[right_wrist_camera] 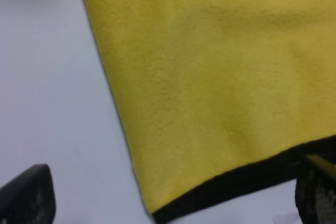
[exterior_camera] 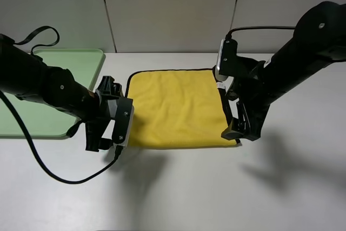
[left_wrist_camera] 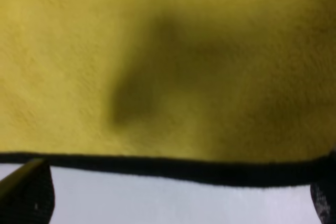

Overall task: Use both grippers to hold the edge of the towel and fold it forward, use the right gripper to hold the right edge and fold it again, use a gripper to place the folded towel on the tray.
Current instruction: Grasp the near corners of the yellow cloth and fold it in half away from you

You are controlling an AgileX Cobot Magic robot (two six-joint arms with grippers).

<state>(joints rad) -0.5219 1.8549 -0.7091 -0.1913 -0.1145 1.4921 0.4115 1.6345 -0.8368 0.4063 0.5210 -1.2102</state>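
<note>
The yellow towel [exterior_camera: 175, 109] lies flat in the middle of the table, black trim around it. My left gripper [exterior_camera: 105, 143] hangs low at its front left corner, jaws open. In the left wrist view the towel [left_wrist_camera: 168, 61] fills the frame, and the open left gripper [left_wrist_camera: 176, 203] straddles the table just off its black edge. My right gripper [exterior_camera: 236, 132] is open at the front right corner. The right wrist view shows the towel [right_wrist_camera: 220, 77] with its corner between the tips of the open right gripper [right_wrist_camera: 170, 203]. The pale green tray [exterior_camera: 70, 63] sits at the back left, partly hidden by the left arm.
The white table [exterior_camera: 189, 193] stretches in front of the towel. A black cable [exterior_camera: 59, 179] from the left arm loops over the table's front left. A grey partition wall [exterior_camera: 173, 9] stands behind the table.
</note>
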